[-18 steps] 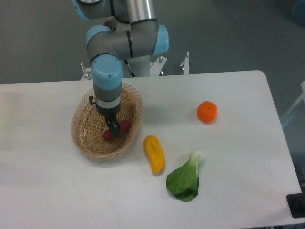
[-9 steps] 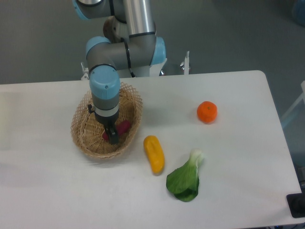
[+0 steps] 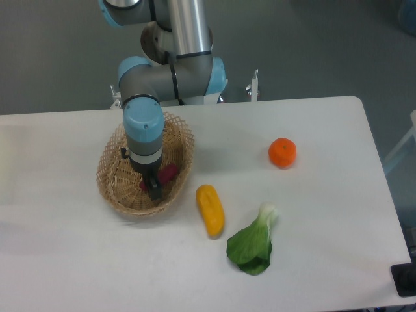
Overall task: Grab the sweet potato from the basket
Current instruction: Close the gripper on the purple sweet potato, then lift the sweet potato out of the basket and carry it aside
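The sweet potato (image 3: 168,173) is a small reddish-purple tuber lying inside the tan wicker basket (image 3: 110,168) at the left of the table. My gripper (image 3: 155,189) points straight down into the basket and sits right over the middle of the sweet potato. Its dark fingers (image 3: 155,190) cover that middle part, so red shows on both sides of them. The fingers are seen edge-on, and the gap between them is hidden.
A yellow-orange oblong vegetable (image 3: 210,209) lies just right of the basket. A green leafy vegetable (image 3: 253,242) sits near the front, and a round orange fruit (image 3: 282,152) is further right. The arm's base stands behind the basket.
The gripper has sunk lower into the basket, down onto the sweet potato. The sweet potato and basket have stayed in place.
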Robot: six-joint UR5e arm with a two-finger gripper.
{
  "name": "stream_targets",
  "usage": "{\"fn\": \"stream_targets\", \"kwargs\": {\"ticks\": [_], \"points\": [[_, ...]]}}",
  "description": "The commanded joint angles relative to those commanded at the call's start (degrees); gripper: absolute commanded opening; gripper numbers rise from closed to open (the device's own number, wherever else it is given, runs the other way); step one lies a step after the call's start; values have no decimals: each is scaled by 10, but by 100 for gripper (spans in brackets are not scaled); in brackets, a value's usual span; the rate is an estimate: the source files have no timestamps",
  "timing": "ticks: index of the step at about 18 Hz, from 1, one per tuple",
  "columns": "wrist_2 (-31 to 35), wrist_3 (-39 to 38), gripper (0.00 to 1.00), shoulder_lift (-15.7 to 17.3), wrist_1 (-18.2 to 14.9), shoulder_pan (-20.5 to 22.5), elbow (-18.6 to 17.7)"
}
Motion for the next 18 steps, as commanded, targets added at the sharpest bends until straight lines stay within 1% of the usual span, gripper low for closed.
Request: {"fn": "stream_targets", "kwargs": {"ticks": [3, 5, 6, 9, 12, 14, 16, 18], "points": [[0, -2, 51, 0, 3, 0, 0], [0, -2, 37, 3, 2, 0, -1], [1, -5, 32, 3, 2, 0, -1], [1, -18, 28, 10, 0, 1, 3], [2, -20, 28, 26, -11, 3, 10], [1, -40, 28, 33, -11, 8, 11], [1, -54, 28, 39, -15, 14, 21], [0, -55, 28, 45, -38, 32, 39]]}}
